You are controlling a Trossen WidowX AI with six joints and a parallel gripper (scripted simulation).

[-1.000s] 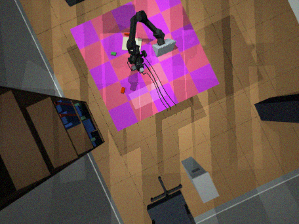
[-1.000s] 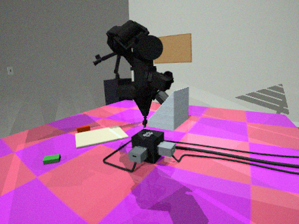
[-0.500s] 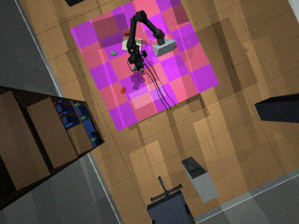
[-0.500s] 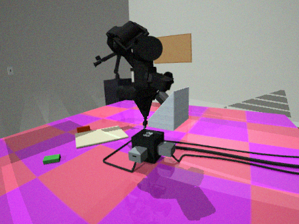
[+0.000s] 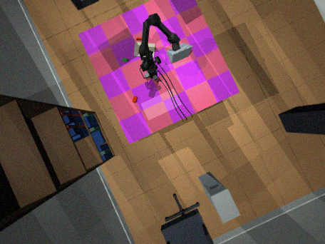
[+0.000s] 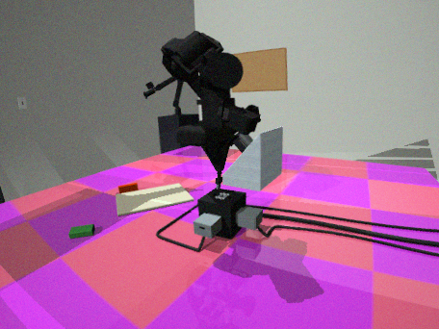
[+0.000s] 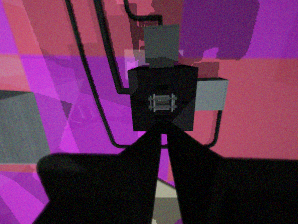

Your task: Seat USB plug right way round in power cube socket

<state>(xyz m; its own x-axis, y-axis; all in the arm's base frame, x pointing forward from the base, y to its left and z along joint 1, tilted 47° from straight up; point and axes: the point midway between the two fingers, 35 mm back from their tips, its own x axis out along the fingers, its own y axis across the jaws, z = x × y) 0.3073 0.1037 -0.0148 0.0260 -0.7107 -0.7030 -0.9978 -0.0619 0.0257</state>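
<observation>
Between tool (image 6: 218, 184) tips: plug, unclear.

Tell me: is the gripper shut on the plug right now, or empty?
Shut on a small thing. The gripper hangs just above the power cube, fingers pinched nearly together; whether that thing is the USB plug cannot be told.

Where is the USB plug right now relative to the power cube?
In the exterior view the USB plug is pinched in the tool just above the power cube, over its top socket, which shows unoccupied in the wrist view.
</observation>
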